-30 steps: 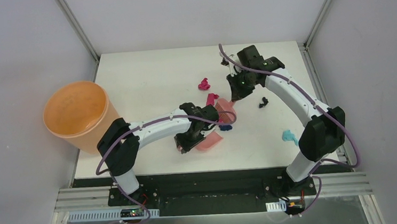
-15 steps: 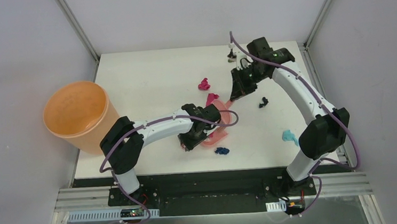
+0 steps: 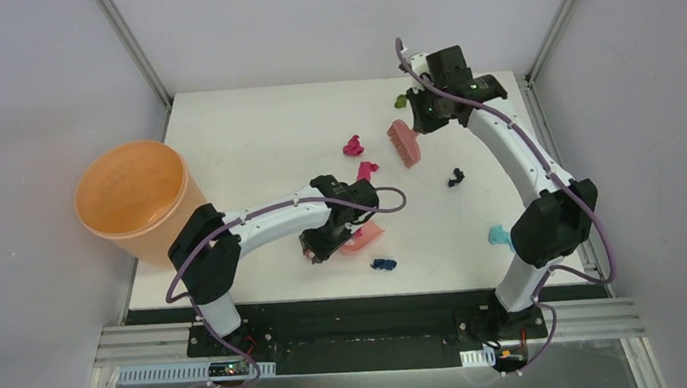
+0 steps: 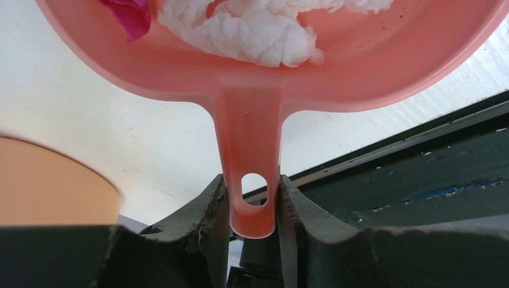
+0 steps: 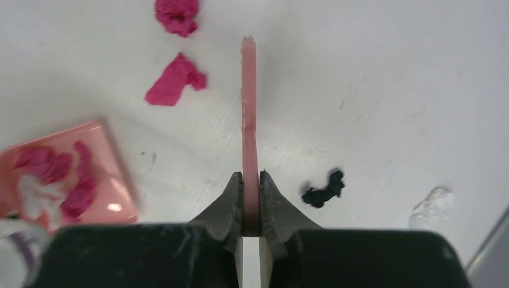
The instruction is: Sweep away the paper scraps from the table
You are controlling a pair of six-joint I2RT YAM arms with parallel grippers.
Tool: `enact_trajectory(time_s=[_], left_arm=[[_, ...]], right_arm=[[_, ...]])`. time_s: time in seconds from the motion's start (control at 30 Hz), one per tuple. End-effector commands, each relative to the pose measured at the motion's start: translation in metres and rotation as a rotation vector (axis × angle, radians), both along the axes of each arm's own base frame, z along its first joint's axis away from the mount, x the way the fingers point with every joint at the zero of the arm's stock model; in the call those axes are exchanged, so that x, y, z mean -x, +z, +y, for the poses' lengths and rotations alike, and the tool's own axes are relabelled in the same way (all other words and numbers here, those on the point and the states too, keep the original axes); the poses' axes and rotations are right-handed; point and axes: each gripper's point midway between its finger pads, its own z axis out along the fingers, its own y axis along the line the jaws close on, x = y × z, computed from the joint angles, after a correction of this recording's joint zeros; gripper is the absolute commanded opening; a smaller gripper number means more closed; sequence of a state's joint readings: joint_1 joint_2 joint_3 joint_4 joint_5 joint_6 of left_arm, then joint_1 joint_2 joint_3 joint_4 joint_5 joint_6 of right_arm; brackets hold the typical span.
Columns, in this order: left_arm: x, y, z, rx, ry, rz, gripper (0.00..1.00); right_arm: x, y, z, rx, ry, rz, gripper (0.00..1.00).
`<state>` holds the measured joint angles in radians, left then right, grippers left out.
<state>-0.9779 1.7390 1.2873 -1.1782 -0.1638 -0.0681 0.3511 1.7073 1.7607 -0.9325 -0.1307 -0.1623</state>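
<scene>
Left wrist: left fingers (image 4: 211, 213) pinched dustpan handle (image 4: 249, 138); right fingers (image 5: 229, 207) pinched brush (image 5: 248, 108); paper scraps (image 5: 174, 78) seemed light, soft, loose: better swept than gripped.

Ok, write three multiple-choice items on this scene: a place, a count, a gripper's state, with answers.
1. Where is the dark blue scrap?
A. the table's far left corner.
B. near the front edge, beside the dustpan.
C. in the dustpan.
2. How many magenta scraps lie on the table outside the dustpan?
A. four.
B. none.
C. two.
3. The right gripper is:
A. shut on the brush.
B. open.
C. shut on the dustpan.
1 B: the top view shows it by the dustpan.
2 C: both lie left of the brush.
3 A: its wrist view shows the handle clamped.
</scene>
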Motion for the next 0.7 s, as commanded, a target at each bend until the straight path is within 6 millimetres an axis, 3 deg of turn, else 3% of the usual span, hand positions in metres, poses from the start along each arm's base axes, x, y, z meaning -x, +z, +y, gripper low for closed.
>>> enact_trajectory(time_s=[0.0, 0.1, 0.2, 0.3, 0.47, 0.67], left_arm=[[-0.01, 0.02, 0.005, 0.018, 0.062, -0.033, 0.0], [-0.016, 0.018, 0.005, 0.024, 0.079, -0.012, 0.0], [-0.018, 0.011, 0.002, 0.034, 0.075, 0.016, 0.0], [-0.017, 0.001, 0.002, 0.009, 0.066, 0.049, 0.0], [-0.023, -0.01, 0.0, 0.005, 0.066, 0.06, 0.0], [-0.03, -0.018, -0.002, 0.012, 0.074, 0.062, 0.0]], right_arm=[[-0.05, 0.008, -0.004, 0.234, -0.034, -0.243, 0.0], [-0.051, -0.012, 0.014, 0.29, 0.029, -0.202, 0.0], [-0.034, -0.037, 0.041, 0.308, 0.215, -0.108, 0.0], [-0.019, -0.054, 0.058, 0.272, 0.285, -0.053, 0.0], [0.031, -0.072, 0.084, 0.2, 0.434, 0.066, 0.0], [0.097, -0.079, 0.092, 0.183, 0.568, 0.203, 0.0]])
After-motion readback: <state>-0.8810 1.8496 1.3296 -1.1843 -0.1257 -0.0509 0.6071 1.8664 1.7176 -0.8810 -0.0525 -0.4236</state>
